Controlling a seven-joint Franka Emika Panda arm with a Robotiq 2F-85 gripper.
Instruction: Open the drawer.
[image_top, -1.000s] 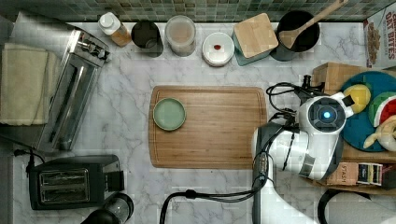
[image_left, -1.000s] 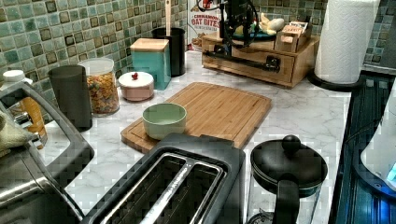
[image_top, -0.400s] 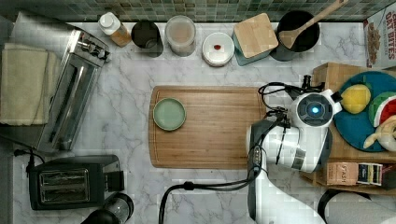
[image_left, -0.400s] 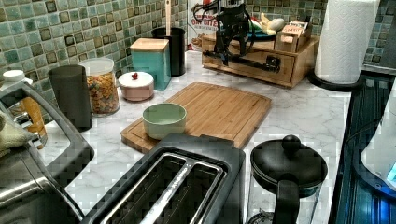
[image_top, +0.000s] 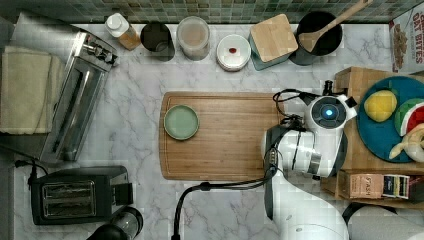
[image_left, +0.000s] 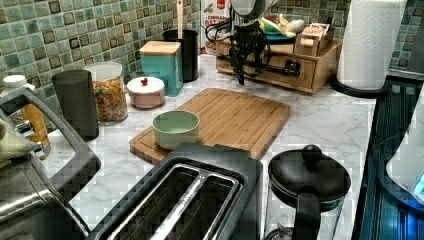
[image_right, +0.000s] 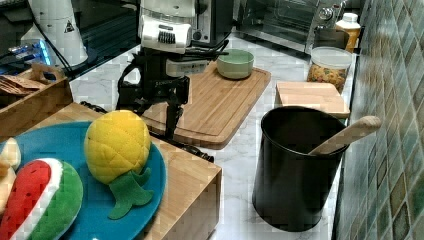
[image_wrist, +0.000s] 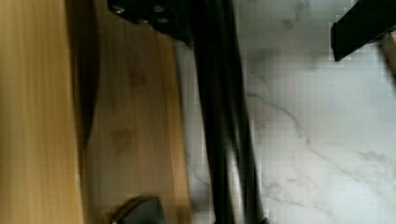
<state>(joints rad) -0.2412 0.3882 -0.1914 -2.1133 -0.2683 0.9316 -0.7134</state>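
The marble bench (image_top: 130, 130) carries a wooden box (image_left: 305, 75) at the top view's right. Its drawer (image_left: 270, 70) faces the cutting board (image_top: 225, 135). The tool (image_left: 241, 75) hangs at the drawer's black bar handle (image_left: 260, 64); it is open and not gripping it.

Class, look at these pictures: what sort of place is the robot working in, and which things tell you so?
Most likely a kitchen counter: a toaster and a cutting board sit on marble, with a tiled wall behind. The toy fruit hints at a mock-up.
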